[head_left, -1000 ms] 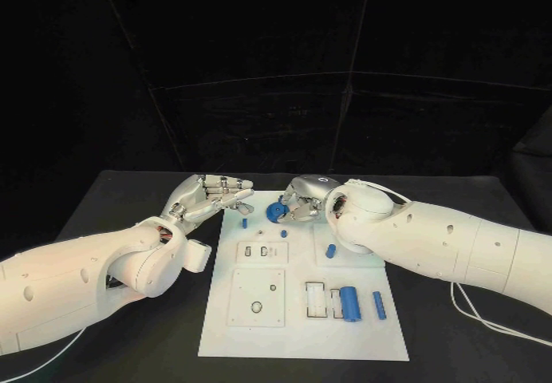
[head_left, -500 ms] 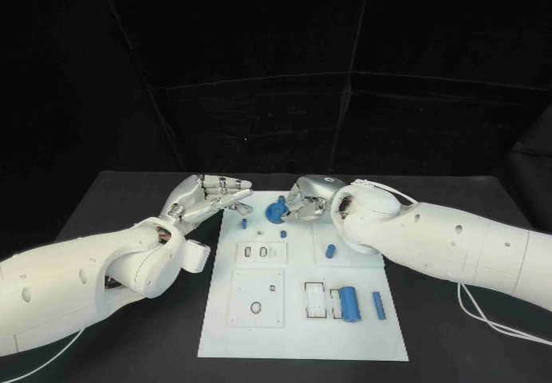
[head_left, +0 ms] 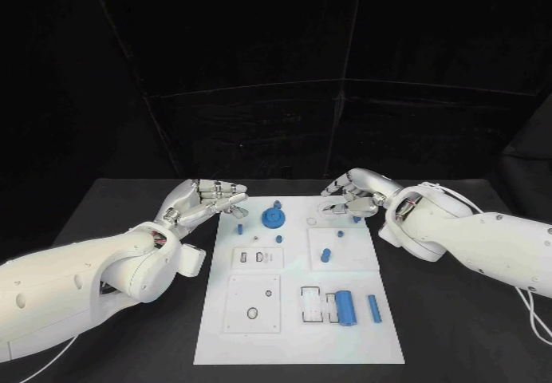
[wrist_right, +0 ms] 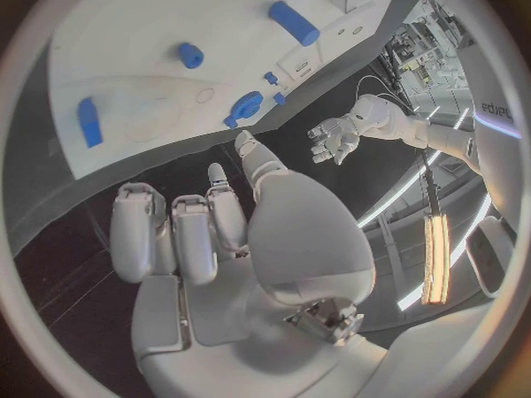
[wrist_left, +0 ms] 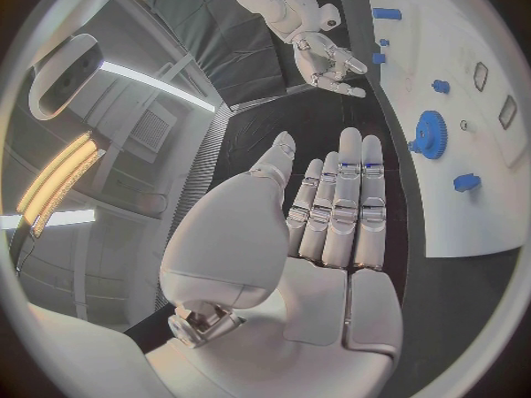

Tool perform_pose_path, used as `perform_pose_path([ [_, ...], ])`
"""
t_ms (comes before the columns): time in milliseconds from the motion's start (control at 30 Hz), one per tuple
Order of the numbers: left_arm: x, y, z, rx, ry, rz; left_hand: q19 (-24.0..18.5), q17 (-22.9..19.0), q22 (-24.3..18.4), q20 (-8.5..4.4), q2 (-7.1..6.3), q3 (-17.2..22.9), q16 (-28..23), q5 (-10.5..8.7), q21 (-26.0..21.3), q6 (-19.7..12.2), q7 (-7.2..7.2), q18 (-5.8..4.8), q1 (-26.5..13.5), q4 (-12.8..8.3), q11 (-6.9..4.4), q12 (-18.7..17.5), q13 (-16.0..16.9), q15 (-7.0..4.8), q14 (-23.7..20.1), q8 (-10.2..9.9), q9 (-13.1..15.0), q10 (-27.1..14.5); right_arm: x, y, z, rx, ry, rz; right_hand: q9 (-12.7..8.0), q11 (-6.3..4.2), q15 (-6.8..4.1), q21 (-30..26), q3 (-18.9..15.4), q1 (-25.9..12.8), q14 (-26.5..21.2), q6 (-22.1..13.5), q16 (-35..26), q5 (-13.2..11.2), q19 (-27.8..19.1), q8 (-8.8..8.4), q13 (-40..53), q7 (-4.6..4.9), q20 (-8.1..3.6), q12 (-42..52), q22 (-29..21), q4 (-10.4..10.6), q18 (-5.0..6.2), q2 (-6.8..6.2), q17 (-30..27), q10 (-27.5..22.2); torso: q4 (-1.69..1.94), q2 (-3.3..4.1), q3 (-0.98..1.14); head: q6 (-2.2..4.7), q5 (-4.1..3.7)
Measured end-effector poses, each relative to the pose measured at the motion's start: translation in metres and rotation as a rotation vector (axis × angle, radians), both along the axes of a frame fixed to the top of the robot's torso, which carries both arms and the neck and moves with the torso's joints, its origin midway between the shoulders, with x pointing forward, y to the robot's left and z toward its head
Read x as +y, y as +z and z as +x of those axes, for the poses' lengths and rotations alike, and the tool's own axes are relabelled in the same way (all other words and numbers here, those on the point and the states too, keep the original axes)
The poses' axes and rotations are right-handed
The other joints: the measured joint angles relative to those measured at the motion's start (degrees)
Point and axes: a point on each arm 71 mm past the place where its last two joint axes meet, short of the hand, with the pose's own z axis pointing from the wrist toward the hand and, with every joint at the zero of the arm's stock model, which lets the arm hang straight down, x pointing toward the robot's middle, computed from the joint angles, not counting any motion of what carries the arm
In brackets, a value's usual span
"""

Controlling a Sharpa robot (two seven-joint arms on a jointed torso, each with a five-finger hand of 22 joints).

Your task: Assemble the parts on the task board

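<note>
The white task board (head_left: 297, 331) lies in the middle of the black table. A blue gear (head_left: 274, 217) sits on its far end, also seen in the wrist views (wrist_left: 429, 134) (wrist_right: 246, 108). My right hand (head_left: 354, 194) hovers off the board's far right corner, fingers loosely bent and apart, holding nothing (wrist_right: 211, 230). My left hand (head_left: 207, 199) is beside the far left corner, palm sideways and fingers stretched out, empty (wrist_left: 332, 212). Small blue pegs (head_left: 325, 255) lie across the board, and a thick blue cylinder (head_left: 345, 306) rests near a thin one (head_left: 374, 308).
Two white plates with slots (head_left: 258, 302) are set into the board's left half. Black table (head_left: 127, 199) surrounds the board on all sides. My left forearm (head_left: 80, 279) and right forearm (head_left: 483, 243) flank the board.
My right hand has let go of the blue gear, which now sits on the board's far end, and has drawn back to the right. The left hand has stayed in place.
</note>
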Motion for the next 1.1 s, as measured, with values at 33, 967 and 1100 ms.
perform_pose_path([
  [33,0.000,0.000,0.000,0.000,-0.001,0.000,-0.2,0.0,-0.1,-0.01,0.00,0.0,-0.1,0.00,-0.2,0.3,0.02,0.00,0.0,0.0,-0.08,0.0,0.0,-0.06,-0.3,0.0,0.0,0.1,-0.008,0.000,0.000,0.010,-0.006,0.008,0.0,0.00,0.00,0.0,0.0,0.2,0.0,0.0,0.0,0.0,0.1,0.00,0.0,0.00,-0.11,0.0,0.0,-0.3,0.00,-0.21,0.0,0.0,-0.07,-0.04,0.02,0.04,-0.13],
  [967,-0.001,-0.003,0.006,0.005,-0.009,0.001,-0.1,0.2,-0.1,-0.01,0.00,-0.1,-0.5,0.00,-0.2,0.5,-0.18,0.00,0.0,-0.2,-0.28,0.0,0.0,-0.06,-0.5,0.0,0.0,0.7,-0.086,-0.029,0.009,0.095,-0.081,-0.020,0.0,0.00,0.00,0.0,-0.2,1.1,0.0,0.4,0.0,0.2,0.2,0.00,0.2,-0.01,-0.19,0.0,0.2,-1.8,0.00,-0.41,0.0,0.0,-0.32,-0.23,0.22,-0.09,-1.58],
  [1100,0.000,-0.003,0.006,0.005,-0.007,0.001,-0.1,0.2,-0.1,-0.01,0.00,-0.3,-0.5,0.00,-0.2,0.5,-0.18,0.00,0.0,-0.4,-0.28,0.0,0.0,-0.06,-0.5,0.0,0.0,0.7,-0.087,-0.033,0.009,0.103,-0.081,-0.025,0.0,0.00,0.00,0.0,-0.2,1.1,0.0,0.4,0.0,0.2,0.2,0.00,0.2,-0.01,-0.19,0.0,0.2,-1.8,0.00,-0.41,0.0,0.0,-0.32,-0.23,0.20,-0.21,-1.65],
])
